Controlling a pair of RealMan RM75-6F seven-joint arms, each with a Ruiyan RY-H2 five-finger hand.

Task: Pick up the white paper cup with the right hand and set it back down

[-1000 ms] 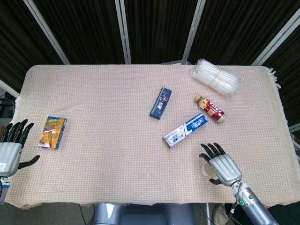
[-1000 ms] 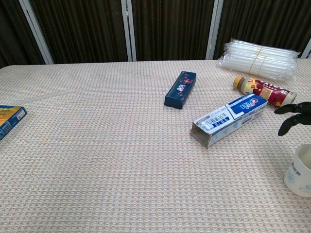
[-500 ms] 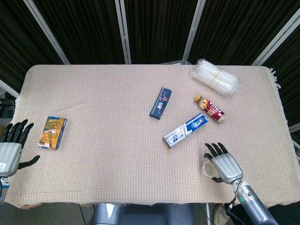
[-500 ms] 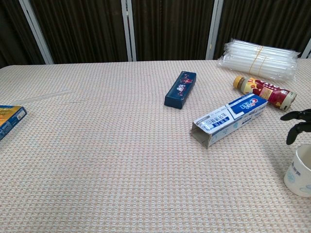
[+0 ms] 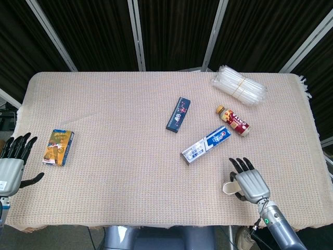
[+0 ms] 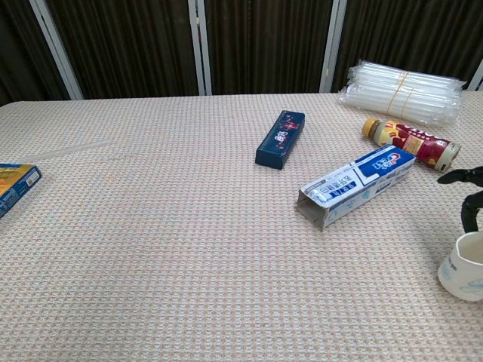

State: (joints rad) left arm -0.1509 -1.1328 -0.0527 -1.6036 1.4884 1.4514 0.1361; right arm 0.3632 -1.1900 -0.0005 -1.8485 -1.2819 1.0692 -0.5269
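Note:
The white paper cup stands near the table's front right edge, its rim showing just left of my right hand. That hand lies over the cup's right side with its index finger and thumb curled around it, the other fingers straight. In the chest view the cup leans slightly at the right edge of the frame, and dark fingertips hang just above and behind it. My left hand rests open off the table's left front corner, holding nothing.
A toothpaste box lies just beyond the cup, with a red bottle and a bundle of clear plastic tubes further back. A dark blue box sits mid-table and a yellow-blue box at the left.
My right hand has slid rightward and closer over the cup. In the chest view the cup has shifted a little left and now leans. The left hand has not moved.

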